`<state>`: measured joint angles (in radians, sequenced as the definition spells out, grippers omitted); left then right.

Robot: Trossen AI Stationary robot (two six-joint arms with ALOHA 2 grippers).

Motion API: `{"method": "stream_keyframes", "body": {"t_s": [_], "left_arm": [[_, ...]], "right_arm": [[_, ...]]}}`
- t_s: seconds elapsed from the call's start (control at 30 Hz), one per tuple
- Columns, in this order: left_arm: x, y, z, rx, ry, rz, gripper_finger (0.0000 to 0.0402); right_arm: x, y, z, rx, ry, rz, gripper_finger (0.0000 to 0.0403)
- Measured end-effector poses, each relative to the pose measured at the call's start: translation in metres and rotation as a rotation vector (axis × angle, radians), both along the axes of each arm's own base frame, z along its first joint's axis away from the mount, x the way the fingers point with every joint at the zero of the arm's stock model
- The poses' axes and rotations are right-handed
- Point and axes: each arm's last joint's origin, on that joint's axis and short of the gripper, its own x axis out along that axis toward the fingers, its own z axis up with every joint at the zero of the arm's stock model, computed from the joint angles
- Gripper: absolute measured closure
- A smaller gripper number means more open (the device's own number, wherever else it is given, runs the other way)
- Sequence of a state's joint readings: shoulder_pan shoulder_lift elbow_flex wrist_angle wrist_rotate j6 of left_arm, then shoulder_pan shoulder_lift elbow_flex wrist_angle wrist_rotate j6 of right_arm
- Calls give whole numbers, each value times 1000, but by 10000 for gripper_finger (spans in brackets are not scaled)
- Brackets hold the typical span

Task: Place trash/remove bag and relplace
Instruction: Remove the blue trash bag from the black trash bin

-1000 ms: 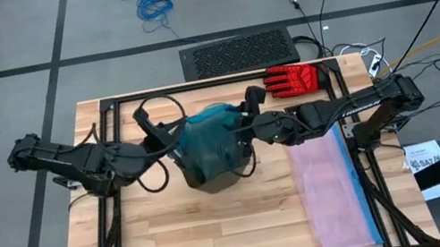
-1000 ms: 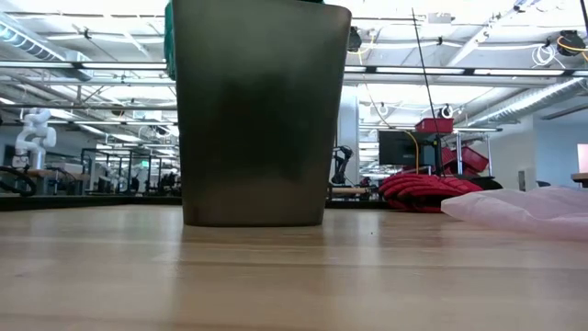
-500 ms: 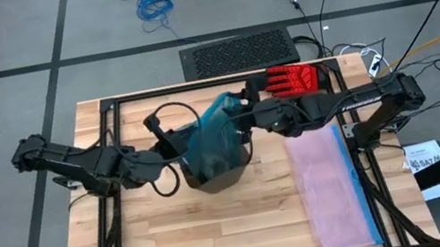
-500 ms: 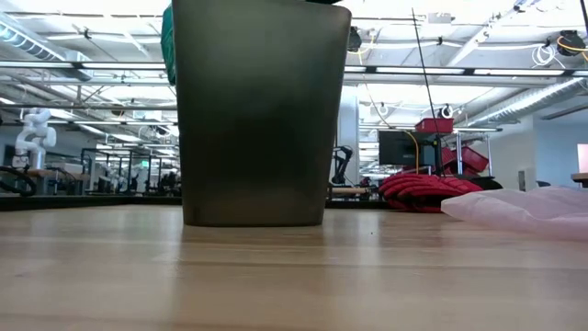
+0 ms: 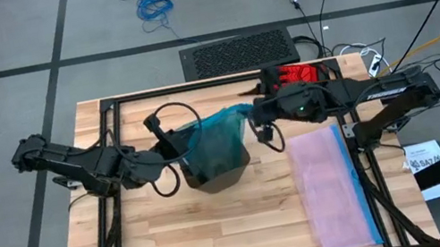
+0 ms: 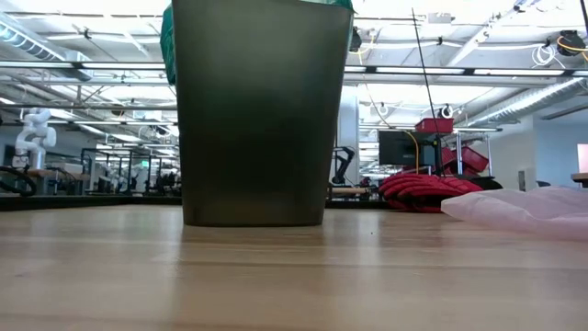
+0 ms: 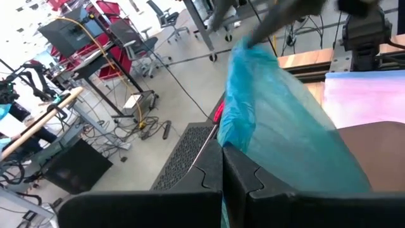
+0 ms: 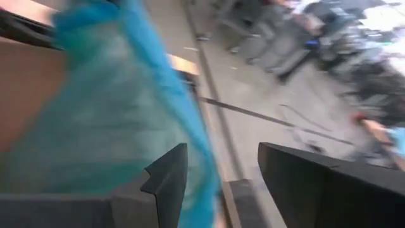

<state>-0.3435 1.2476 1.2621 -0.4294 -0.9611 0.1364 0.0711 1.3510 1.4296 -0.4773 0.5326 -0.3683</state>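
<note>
A dark grey bin (image 5: 216, 177) stands upright on the wooden table, and it fills about a third of the low view (image 6: 262, 110). The teal bag (image 5: 216, 142) is stretched above its mouth between my two grippers. My left gripper (image 5: 177, 146) is shut on the bag's left side. My right gripper (image 5: 250, 116) hangs above the bin's far right side with its fingers apart, and the bag's edge (image 8: 190, 126) runs between them. The trash is out of view. My left gripper (image 7: 223, 166) pinches the bag's edge (image 7: 229, 136) between its two shut fingers, coming nearly level from the table's left. The bag rises from the fingers, taut, toward the other arm. My right gripper has the bag's rim (image 7: 243, 44) drawn to a point at one finger, as if hooked over it. It comes slanting from the right. The bag hangs taut below it into the bin.
A pale pink bag (image 5: 333, 185) lies flat on the table's right side. A red-and-black glove (image 5: 293, 72) lies at the far right, behind my right arm. A black mat (image 5: 237, 52) lies on the floor beyond the far edge.
My right gripper has gone up and toward the table's far right edge, taking the bag's right rim with it. The bag, bunched over the bin's mouth a second ago, is now drawn out to a taut point on the right. Its left side has stayed at my left gripper.
</note>
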Motion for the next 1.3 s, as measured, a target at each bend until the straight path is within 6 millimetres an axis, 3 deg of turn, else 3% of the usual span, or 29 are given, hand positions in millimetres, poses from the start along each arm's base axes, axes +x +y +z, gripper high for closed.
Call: {"method": "stream_keyframes", "body": {"t_s": [0.23, 0.43, 0.77, 1.1, 1.3], "left_arm": [[0, 0, 0, 0, 0, 1, 401], [0, 0, 0, 1, 0, 0, 402], [0, 0, 0, 5, 3, -1, 402], [-1, 1, 10, -11, -32, 4, 401], [-2, 2, 19, -19, -57, 5, 402]], "right_arm": [[11, 8, -9, 153, -6, 147, 216], [28, 21, -19, 143, -4, 196, 216], [21, 27, -10, 89, -41, 172, 216], [18, 57, -12, 173, -26, 373, 216], [35, 64, -25, 236, -41, 398, 216]]}}
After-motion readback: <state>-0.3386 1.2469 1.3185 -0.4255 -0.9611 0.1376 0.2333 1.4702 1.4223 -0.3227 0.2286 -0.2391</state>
